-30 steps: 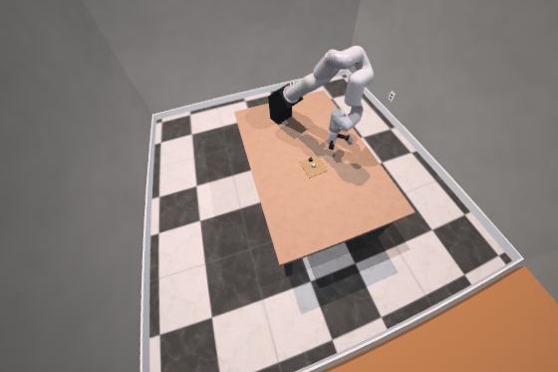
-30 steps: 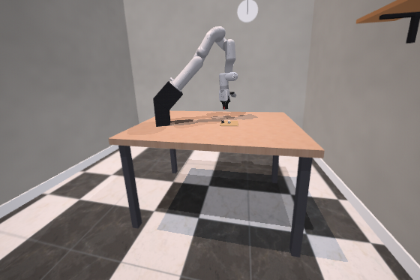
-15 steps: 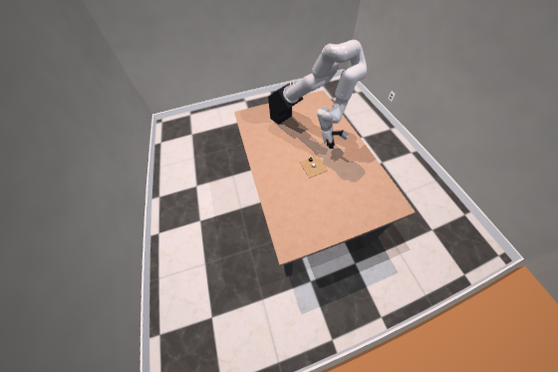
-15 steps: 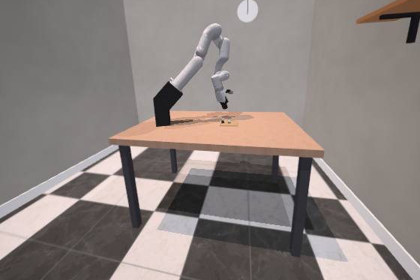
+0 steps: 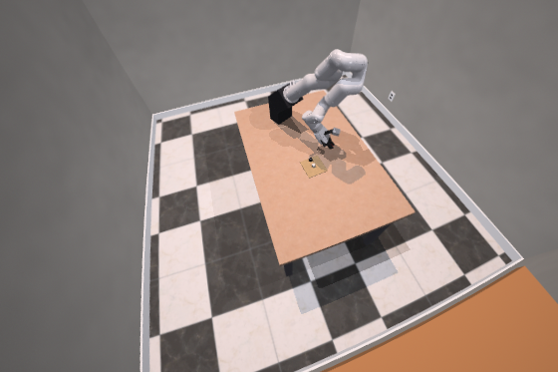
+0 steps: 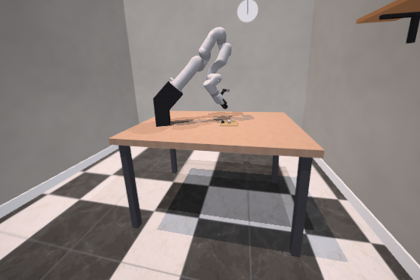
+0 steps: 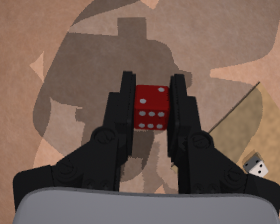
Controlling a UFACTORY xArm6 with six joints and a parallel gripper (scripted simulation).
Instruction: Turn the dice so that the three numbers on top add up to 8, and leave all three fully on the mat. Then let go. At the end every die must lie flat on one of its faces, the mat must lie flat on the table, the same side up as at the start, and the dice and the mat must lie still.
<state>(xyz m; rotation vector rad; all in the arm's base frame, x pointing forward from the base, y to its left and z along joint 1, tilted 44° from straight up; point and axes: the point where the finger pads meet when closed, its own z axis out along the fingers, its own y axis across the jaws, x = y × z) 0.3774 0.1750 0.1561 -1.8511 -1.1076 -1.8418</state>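
Note:
My gripper (image 7: 152,90) is shut on a red die (image 7: 151,107) with white pips and holds it tilted above the table. It can't be made out in the exterior view (image 6: 224,106) or in the top view (image 5: 329,143). The tan mat (image 5: 313,168) lies flat on the table, below and to the side of the gripper; its corner shows in the wrist view (image 7: 240,128). A white die (image 5: 314,165) and a black die (image 5: 310,159) rest on the mat. The white die shows at the wrist view's lower right (image 7: 255,166).
The arm's black base (image 5: 279,107) stands at the table's far end. The wooden table (image 6: 221,132) has dark legs and stands on a checkered floor. A wooden shelf (image 6: 391,9) hangs on the right wall.

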